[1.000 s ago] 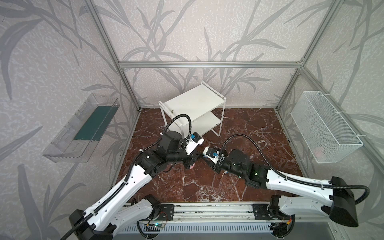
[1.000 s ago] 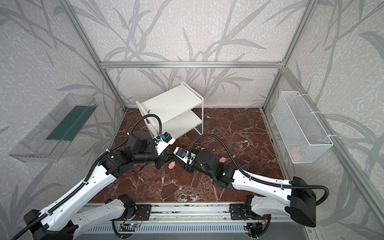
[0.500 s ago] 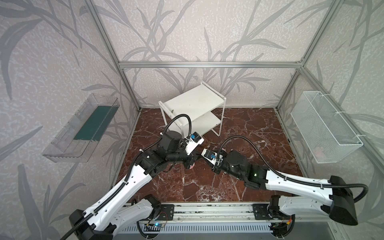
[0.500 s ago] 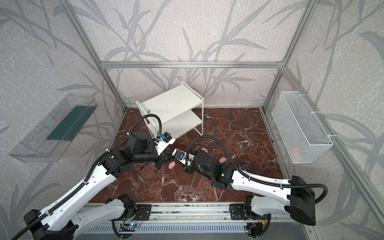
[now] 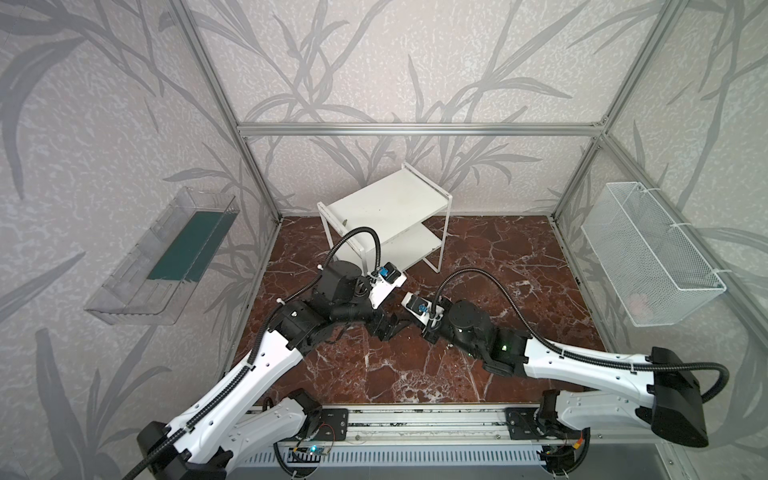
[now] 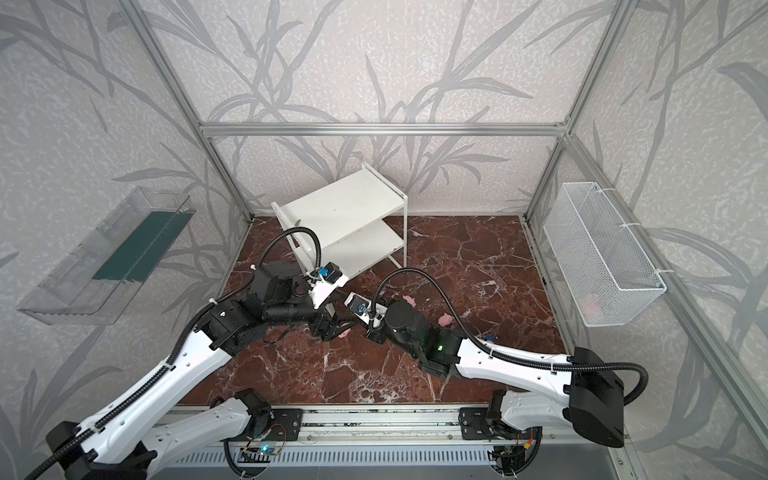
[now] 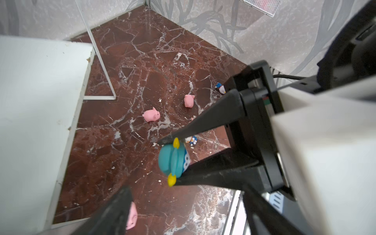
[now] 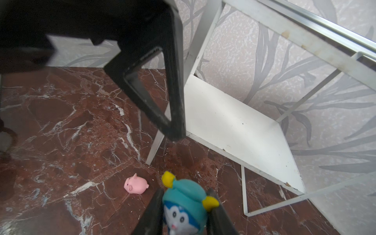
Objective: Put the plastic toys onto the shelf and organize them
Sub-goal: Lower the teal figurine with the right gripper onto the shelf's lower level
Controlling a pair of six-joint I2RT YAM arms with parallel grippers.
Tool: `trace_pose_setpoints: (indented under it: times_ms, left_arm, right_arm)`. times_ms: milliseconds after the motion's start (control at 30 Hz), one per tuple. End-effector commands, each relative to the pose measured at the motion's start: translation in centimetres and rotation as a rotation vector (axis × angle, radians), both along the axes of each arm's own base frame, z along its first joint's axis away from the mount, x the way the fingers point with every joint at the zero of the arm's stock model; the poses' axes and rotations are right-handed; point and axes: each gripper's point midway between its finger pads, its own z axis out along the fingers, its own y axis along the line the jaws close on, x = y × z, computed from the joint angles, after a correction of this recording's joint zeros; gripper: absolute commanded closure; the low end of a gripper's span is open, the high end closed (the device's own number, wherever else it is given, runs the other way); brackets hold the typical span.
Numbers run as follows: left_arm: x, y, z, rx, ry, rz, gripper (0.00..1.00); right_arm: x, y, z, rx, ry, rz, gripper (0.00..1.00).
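A small blue-and-white figurine (image 8: 184, 205) with a teal hat and yellow tips hangs above the floor, and my right gripper (image 8: 185, 203) is shut on it. My left gripper (image 7: 187, 195) stands open around it without touching; its fingers (image 7: 114, 213) are spread wide. Both grippers meet mid-floor in a top view, left gripper (image 6: 334, 328) facing right gripper (image 6: 370, 332). Pink pigs (image 7: 151, 115) (image 7: 188, 100) lie on the floor, and a third pig (image 7: 132, 215) is half hidden by my left finger. The white shelf (image 5: 386, 203) stands at the back, its boards bare.
Two more blue figurines (image 7: 192, 140) (image 7: 220, 87) lie on the red marble floor (image 6: 457, 257). A clear bin (image 6: 108, 257) hangs on the left wall. On the right wall is a wire basket (image 6: 602, 266) with something pink inside.
My right gripper closed on the figurine that my left gripper was holding. My left gripper has just opened and let go of it.
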Motion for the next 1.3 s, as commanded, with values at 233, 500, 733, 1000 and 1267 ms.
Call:
trace_pose_setpoints:
  times_ms: [233, 500, 733, 1000, 1267]
  left_arm:
    - [0.8, 1.5, 0.7, 0.012, -0.074, 0.079, 0.01]
    - [2.0, 4.3, 1.2, 0.045, -0.142, 0.258, 0.01]
    - [2.3, 7.9, 0.1, 0.151, -0.163, 0.413, 0.01]
    - [2.2, 9.2, -0.4, 0.119, -0.239, 0.465, 0.01]
    - [2.4, 9.1, -0.5, 0.113, -0.242, 0.461, 0.01]
  right_arm:
    - [4.8, -2.7, 1.8, 0.237, 0.036, -0.035, 0.72]
    - [7.7, -2.9, 0.4, 0.251, 0.059, 0.002, 0.73]
    - [9.7, -1.6, 0.0, 0.280, 0.071, 0.074, 0.73]
    - [10.9, 0.3, 0.5, 0.336, 0.018, 0.139, 0.73]
    - [10.7, 2.8, 1.3, 0.404, 0.031, 0.273, 0.73]
